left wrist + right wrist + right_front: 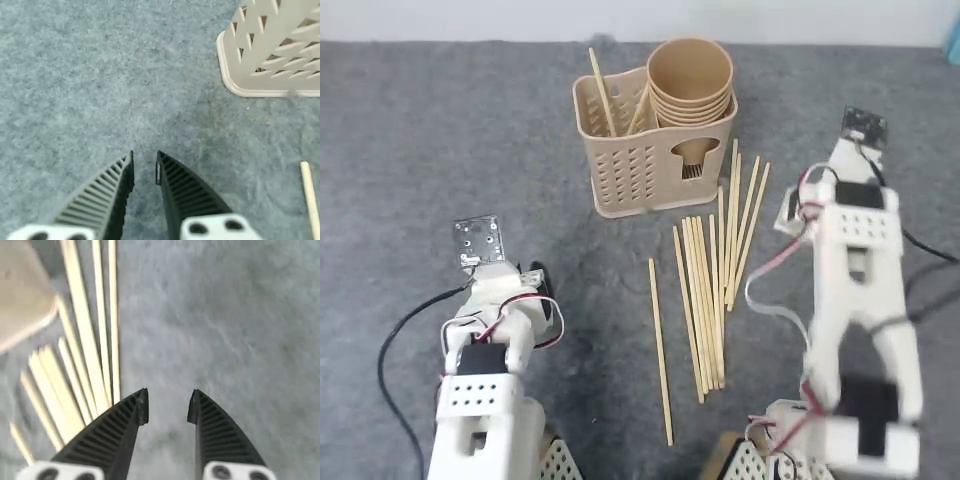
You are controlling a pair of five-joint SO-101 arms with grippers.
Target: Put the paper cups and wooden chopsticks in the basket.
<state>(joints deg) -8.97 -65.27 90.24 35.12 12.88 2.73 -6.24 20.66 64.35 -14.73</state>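
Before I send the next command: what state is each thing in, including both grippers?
basket: upright, partly filled.
paper cups: nested in one stack, standing in the basket.
two chopsticks: leaning inside the basket.
loose chopsticks: lying flat on the mat, outside the basket.
left gripper: slightly open, empty.
right gripper: open, empty.

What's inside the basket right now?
A stack of cups fills one compartment, and two chopsticks lean in the other. The walls of the basket hide its floor and the cups' lower parts.
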